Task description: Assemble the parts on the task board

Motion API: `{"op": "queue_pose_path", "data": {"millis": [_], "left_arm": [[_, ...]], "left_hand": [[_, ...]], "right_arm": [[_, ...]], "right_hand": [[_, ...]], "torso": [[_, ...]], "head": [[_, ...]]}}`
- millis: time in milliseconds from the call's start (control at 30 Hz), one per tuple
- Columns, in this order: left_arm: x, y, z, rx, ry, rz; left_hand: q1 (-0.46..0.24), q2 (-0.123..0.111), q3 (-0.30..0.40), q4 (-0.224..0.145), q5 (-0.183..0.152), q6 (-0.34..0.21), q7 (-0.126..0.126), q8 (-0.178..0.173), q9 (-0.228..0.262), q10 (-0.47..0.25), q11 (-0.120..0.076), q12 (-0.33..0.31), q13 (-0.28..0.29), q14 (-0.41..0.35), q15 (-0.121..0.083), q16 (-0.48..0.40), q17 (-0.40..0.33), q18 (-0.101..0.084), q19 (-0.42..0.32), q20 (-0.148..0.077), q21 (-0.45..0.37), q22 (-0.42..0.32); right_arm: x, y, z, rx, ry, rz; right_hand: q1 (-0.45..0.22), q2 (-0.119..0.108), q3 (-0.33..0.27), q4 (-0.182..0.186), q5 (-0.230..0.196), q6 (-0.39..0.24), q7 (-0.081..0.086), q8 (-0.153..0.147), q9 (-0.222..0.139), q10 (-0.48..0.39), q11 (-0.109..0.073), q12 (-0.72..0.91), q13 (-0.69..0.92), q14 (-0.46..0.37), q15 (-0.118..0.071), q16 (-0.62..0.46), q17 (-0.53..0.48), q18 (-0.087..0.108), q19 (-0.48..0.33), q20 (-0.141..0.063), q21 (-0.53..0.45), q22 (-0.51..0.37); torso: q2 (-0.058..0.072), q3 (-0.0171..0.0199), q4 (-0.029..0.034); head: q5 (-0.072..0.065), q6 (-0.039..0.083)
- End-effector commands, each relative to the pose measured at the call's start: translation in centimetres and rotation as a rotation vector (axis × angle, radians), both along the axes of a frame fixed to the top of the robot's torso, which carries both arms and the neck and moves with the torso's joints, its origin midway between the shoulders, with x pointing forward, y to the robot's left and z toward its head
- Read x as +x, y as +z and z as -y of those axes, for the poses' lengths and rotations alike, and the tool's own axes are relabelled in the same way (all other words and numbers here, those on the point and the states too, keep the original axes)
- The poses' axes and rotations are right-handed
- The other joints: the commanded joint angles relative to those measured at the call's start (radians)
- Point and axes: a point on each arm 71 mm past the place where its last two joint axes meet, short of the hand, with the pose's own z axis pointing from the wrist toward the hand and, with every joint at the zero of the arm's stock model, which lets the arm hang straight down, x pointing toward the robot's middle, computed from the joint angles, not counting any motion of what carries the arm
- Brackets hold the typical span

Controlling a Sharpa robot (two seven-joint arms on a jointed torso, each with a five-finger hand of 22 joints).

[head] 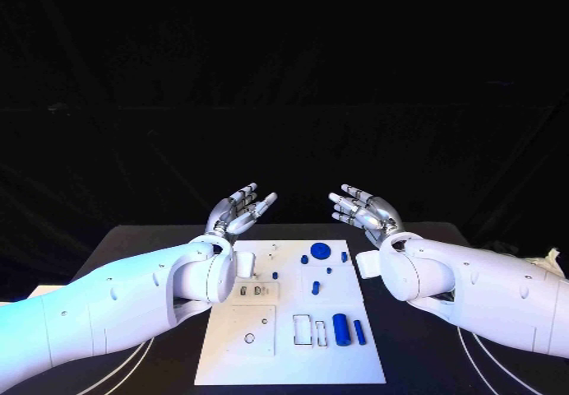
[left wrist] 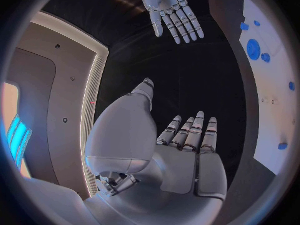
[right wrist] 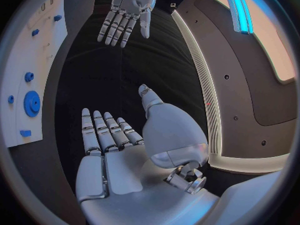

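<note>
Two hands are raised above the far end of the table, palms facing each other, neither touching anything. The left hand (head: 239, 211) holds nothing; its fingers (left wrist: 190, 132) are extended and slightly apart. The right hand (head: 365, 211) likewise holds nothing, with its fingers (right wrist: 103, 130) extended and spread. Both hands are well apart from each other and stand beyond the far edge of the task board (head: 267, 346).

The task board lies flat on the black table (head: 427, 362), between the two white forearms. Near its far edge sits a round blue disc (head: 319, 249) with smaller blue parts (head: 303, 259) beside it. A short blue peg (head: 316, 287) lies near the board's middle. Toward the near end, a larger blue cylinder (head: 341, 329) and a thinner blue bar (head: 359, 332) lie side by side, next to what appear to be rectangular recesses (head: 303, 329); their exact form is hard to resolve.
</note>
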Motion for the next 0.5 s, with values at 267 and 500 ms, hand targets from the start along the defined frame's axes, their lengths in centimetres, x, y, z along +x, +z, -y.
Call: {"op": "queue_pose_path", "data": {"millis": [267,500], "left_arm": [[-0.1,0.1,0.6,-0.011,-0.069,0.003],[0.0,0.3,-1.8,-0.031,-0.059,0.023]], "left_hand": [[0.068,0.055,0.017,-0.017,0.001,0.32,0.144,0.069,0.033,0.448,0.019,0.079,0.037,0.405,-0.008,0.093,0.043,0.044,0.47,0.003,0.16,0.073],[0.094,0.079,0.004,-0.062,0.001,0.597,0.099,0.123,0.049,0.682,-0.035,0.122,0.042,0.623,-0.076,0.161,0.073,0.075,0.696,-0.037,0.256,0.1]], "right_arm": [[0.3,0.0,-1.5,-0.025,0.273,-0.04],[1.3,1.0,1.6,-0.438,0.14,0.209]], "right_hand": [[0.161,0.011,0.067,-0.138,-0.048,0.517,0.093,0.057,0.033,0.534,-0.062,0.063,0.022,0.573,-0.081,0.075,0.025,0.094,0.458,-0.021,0.119,0.034],[0.142,-0.007,0.131,-0.189,-0.053,0.627,0.078,0.047,0.032,0.619,-0.085,0.041,0.021,0.671,-0.112,0.063,0.022,0.093,0.533,-0.054,0.132,0.024]], "torso": [[0.0,0.0,-0.0001],[0.021,0.001,-0.0004]], "head": [[0.0,0.0],[-0.002,-0.013]]}}
